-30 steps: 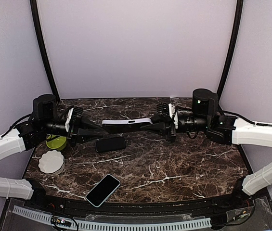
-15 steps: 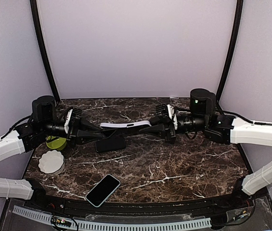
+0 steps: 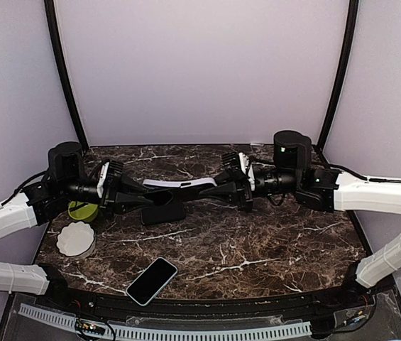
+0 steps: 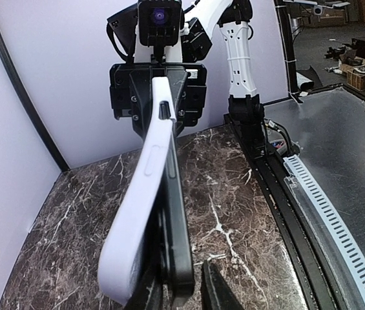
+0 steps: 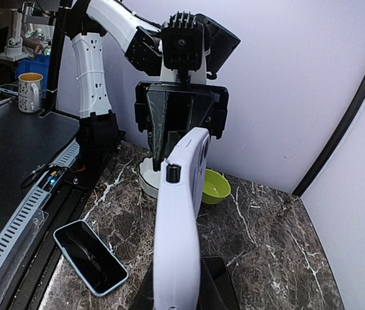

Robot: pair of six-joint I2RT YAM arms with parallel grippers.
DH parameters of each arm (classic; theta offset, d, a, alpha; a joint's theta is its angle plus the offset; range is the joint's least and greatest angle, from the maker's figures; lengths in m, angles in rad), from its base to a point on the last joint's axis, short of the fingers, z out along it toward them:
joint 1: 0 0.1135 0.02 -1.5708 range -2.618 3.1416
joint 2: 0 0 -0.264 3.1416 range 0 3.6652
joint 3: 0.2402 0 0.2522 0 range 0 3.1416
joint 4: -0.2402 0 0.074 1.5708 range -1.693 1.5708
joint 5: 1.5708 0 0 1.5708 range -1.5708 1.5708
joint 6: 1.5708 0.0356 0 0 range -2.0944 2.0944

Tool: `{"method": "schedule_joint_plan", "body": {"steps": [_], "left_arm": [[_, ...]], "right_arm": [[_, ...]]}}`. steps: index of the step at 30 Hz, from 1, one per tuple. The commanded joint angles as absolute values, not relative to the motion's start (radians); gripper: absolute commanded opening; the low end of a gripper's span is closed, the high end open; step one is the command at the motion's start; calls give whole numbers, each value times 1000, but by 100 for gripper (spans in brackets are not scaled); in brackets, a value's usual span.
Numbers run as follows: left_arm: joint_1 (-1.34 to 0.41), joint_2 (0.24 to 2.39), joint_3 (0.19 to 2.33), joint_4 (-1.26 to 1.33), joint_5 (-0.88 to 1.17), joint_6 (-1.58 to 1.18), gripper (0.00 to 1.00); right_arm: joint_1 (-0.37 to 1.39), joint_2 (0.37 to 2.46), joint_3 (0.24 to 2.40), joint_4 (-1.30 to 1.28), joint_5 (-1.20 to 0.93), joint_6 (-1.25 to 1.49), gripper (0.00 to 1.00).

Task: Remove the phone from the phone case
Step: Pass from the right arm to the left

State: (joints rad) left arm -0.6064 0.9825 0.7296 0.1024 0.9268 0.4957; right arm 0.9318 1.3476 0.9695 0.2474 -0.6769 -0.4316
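Phone case [image 3: 182, 185] held in air above table [image 3: 257, 241], long axis left to right. Right gripper [image 3: 216, 190] pinched tight on right end; left gripper [image 3: 145, 194] clamped on left end, where dark phone [image 4: 177, 245] edge parts from case; left arm nearer that opening

There is one white case [image 3: 179, 186] with one black phone [image 4: 176, 245] in it; one blue-edged phone [image 3: 152, 280] and one dark, phone-sized slab [image 3: 163, 213] on the worktop [image 3: 271, 241]; one green bowl [image 3: 83, 210]; one white scalloped dish [image 3: 75, 239].
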Motion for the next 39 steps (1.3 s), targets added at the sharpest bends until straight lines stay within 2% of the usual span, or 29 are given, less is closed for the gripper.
{"method": "schedule_joint_plan", "body": {"steps": [1, 9, 15, 18, 20, 21, 22, 23, 24, 26, 30, 32, 39], "left_arm": [[-621, 968, 718, 147, 871, 524, 23], [-648, 960, 705, 162, 770, 572, 19], [-662, 968, 705, 160, 720, 590, 11], [-667, 971, 707, 158, 715, 594, 2], [-669, 968, 705, 160, 710, 598, 0], [-670, 966, 704, 162, 705, 601, 0], [-670, 961, 700, 165, 702, 604, 0], [-669, 959, 699, 166, 701, 617, 0], [-670, 953, 698, 155, 702, 629, 0], [-670, 947, 703, 135, 700, 669, 0], [-669, 940, 706, 120, 677, 706, 0], [-670, 934, 698, 118, 672, 740, 0], [-674, 894, 627, 72, 698, 1018, 0]], "right_arm": [[963, 1369, 1022, 316, -686, -397, 0], [985, 1400, 1037, 330, -650, -331, 0], [1009, 1408, 1027, 366, -626, -290, 0], [1016, 1411, 1025, 367, -622, -281, 0], [1017, 1410, 1022, 367, -623, -273, 0], [1017, 1409, 1020, 364, -622, -267, 3], [1017, 1406, 1017, 361, -617, -261, 15], [1018, 1402, 1011, 360, -609, -250, 24], [1017, 1394, 1004, 358, -595, -238, 43], [1017, 1378, 991, 335, -568, -224, 66], [1017, 1334, 953, 281, -525, -215, 93], [1018, 1312, 943, 243, -509, -204, 98], [1022, 1294, 1005, 112, -435, -127, 99]]}}
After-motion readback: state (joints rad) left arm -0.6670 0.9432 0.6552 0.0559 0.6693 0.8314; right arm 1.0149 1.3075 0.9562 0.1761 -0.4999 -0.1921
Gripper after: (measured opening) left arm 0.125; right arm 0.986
